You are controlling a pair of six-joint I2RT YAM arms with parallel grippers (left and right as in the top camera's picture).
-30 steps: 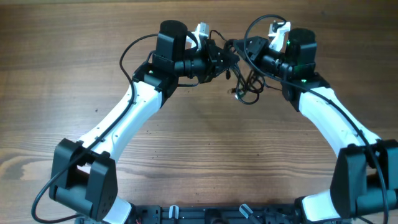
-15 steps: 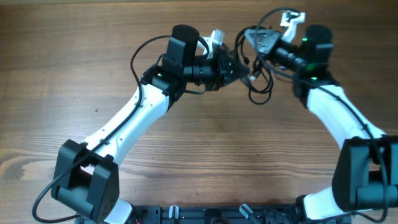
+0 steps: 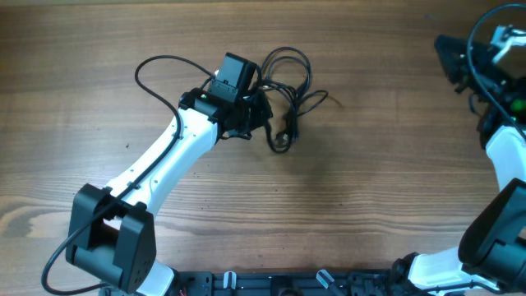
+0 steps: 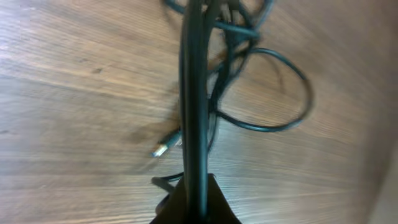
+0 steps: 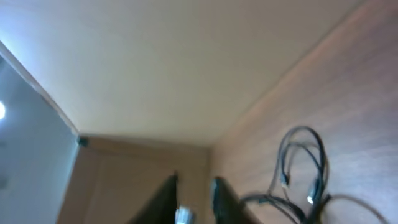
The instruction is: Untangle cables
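The cables (image 3: 289,97) are thin black cords in loose tangled loops on the wooden table, back centre. My left gripper (image 3: 259,115) sits at the left edge of the bundle. In the left wrist view its jaws (image 4: 196,198) are shut on a black cord that runs straight up the frame. Loops (image 4: 273,127) and a silver-tipped plug (image 4: 163,149) lie beyond. My right gripper (image 3: 449,51) is far off at the back right, apart from the cables. Its fingers (image 5: 194,200) show a narrow gap. The cables (image 5: 301,129) lie in the distance, with two pale tips showing.
The wooden table (image 3: 345,205) is the only work surface. Thicker black wires loop off both arms, one beside the left arm (image 3: 152,70). A pale wall fills the upper part of the right wrist view (image 5: 186,62).
My right arm has swung away to the far right, off the cables. My left gripper has moved left and down with the bundle, whose loops now lie spread on the table.
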